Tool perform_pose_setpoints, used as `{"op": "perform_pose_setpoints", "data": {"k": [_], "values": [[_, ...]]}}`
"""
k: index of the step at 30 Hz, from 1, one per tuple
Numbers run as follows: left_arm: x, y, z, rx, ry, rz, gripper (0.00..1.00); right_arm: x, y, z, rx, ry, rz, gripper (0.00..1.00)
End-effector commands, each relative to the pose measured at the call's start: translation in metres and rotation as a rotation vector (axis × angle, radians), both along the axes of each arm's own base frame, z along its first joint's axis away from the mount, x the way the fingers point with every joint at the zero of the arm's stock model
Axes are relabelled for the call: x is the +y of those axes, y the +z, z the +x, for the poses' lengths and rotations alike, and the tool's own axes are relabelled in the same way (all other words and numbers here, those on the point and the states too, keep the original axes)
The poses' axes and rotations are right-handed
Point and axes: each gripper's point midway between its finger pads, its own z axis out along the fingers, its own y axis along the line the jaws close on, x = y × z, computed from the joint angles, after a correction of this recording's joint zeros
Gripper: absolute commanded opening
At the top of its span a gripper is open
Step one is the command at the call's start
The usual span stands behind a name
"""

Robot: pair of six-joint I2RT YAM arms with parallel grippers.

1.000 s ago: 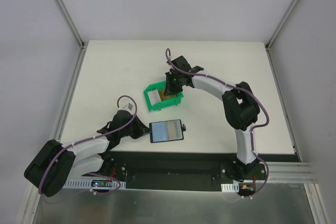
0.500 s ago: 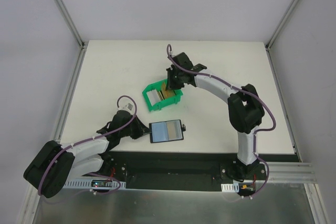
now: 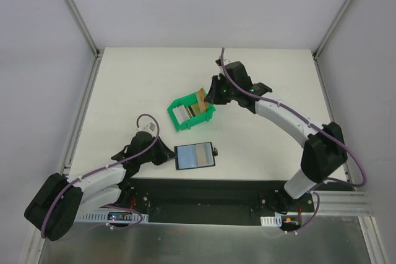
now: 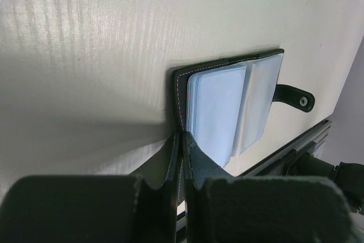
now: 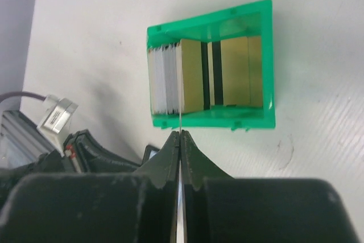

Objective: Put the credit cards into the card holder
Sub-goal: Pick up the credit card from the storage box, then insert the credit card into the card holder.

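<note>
Zero cards show in the card holder (image 3: 195,156) so far: its bluish sleeves lie open and look bare in the left wrist view, though you cannot see inside every pocket. It rests flat at the 6 o'clock edge of the table (image 3: 124,91), with its little tab (image 4: 293,96) pointing toward 3 o'clock. Your left gripper (image 3: 167,153) is at the holder's 9 o'clock side, its fingers pressed together on the edge of the black cover, which should pin the holder for loading.

Further out, toward the middle of the table, the green bin (image 5: 207,24) holds the rest of the credit cards (image 5: 227,72) standing on edge: a white stack at one end and gold ones with dark stripes beside it.

Farthest, at the bin's 1 o'clock corner, your right gripper (image 3: 210,96) is pinching one gold card (image 3: 201,97) between closed fingers. The wrist view shows that card edge-on as a thin line. Whether it is fully clear of the rim you cannot tell.

By my reading you are at the first card: picked but not delivered. You have yet to carry it toward 6 o'clock, slide it into a sleeve, and then repeat this for every card in the bin.
</note>
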Motion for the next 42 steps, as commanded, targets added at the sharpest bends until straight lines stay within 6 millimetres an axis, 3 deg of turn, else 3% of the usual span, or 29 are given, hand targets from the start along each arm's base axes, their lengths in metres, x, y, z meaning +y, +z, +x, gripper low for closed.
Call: {"op": "perform_pose_setpoints", "data": {"k": [1,5,9,14,19,24,42], "values": [[0.007,-0.006,-0.003,0.007,0.010,0.024,0.00,-0.010,0.043,-0.027,-0.062,-0.020,0.163,0.00],[0.008,-0.007,-0.005,0.010,0.008,0.023,0.00,-0.017,0.035,-0.064,-0.016,-0.038,0.301,0.00],[0.009,-0.009,-0.007,0.015,0.014,0.021,0.00,-0.017,0.004,-0.103,0.028,-0.044,0.333,0.00],[0.010,-0.011,-0.010,0.023,0.023,0.014,0.00,-0.008,-0.037,-0.137,0.089,-0.052,0.339,0.00],[0.011,-0.012,-0.010,0.032,0.037,0.008,0.00,-0.001,-0.080,-0.151,0.203,-0.062,0.386,0.00],[0.011,-0.012,-0.011,0.040,0.044,-0.001,0.00,0.012,-0.095,-0.156,0.239,-0.035,0.399,0.00],[0.014,-0.015,-0.012,0.056,0.076,-0.005,0.00,0.003,-0.126,-0.177,0.300,-0.039,0.387,0.00]]}}
